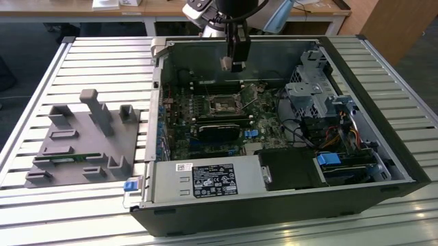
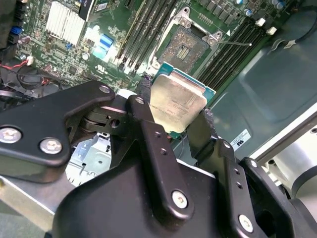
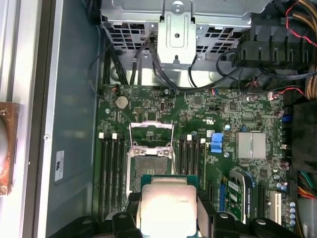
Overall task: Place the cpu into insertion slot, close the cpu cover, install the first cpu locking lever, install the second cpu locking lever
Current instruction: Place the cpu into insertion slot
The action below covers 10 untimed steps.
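My gripper (image 1: 232, 65), its 2 fingers clamped on opposite edges of the cpu (image 2: 176, 101), holds the chip above the open case, the bare insertion slot (image 3: 151, 161) lying below and slightly ahead, cpu cover (image 3: 151, 130) raised.

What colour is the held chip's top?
The chip top is dull silver-grey, green-edged; clearest in the second wrist view.

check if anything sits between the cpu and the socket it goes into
Nothing visible does. The tool holds the cpu above the motherboard; in the first wrist view the socket lies bare, the cpu cover swung back off it.
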Tool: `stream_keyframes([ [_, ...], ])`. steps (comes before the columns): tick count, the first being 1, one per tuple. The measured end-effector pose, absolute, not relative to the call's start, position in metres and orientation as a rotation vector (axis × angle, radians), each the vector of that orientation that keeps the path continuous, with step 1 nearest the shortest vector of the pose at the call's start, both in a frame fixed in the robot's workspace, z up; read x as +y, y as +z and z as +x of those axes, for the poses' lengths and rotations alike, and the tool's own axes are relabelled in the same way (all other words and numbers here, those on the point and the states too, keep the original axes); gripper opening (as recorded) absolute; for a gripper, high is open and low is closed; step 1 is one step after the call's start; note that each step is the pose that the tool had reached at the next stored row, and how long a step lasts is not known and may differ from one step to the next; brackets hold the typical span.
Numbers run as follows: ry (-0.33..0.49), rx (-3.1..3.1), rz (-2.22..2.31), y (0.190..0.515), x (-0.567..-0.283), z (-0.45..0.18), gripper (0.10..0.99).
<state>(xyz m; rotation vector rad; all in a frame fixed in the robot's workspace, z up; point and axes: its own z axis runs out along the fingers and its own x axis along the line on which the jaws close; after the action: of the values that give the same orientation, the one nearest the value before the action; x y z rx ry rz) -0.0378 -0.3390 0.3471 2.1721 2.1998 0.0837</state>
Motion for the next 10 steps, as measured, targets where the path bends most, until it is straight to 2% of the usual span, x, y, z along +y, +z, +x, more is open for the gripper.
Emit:
stream_keyframes([
  [10, 0.084, 2.200, 2.172, 0.3442, -0.3390, -0.0378, 0.533],
])
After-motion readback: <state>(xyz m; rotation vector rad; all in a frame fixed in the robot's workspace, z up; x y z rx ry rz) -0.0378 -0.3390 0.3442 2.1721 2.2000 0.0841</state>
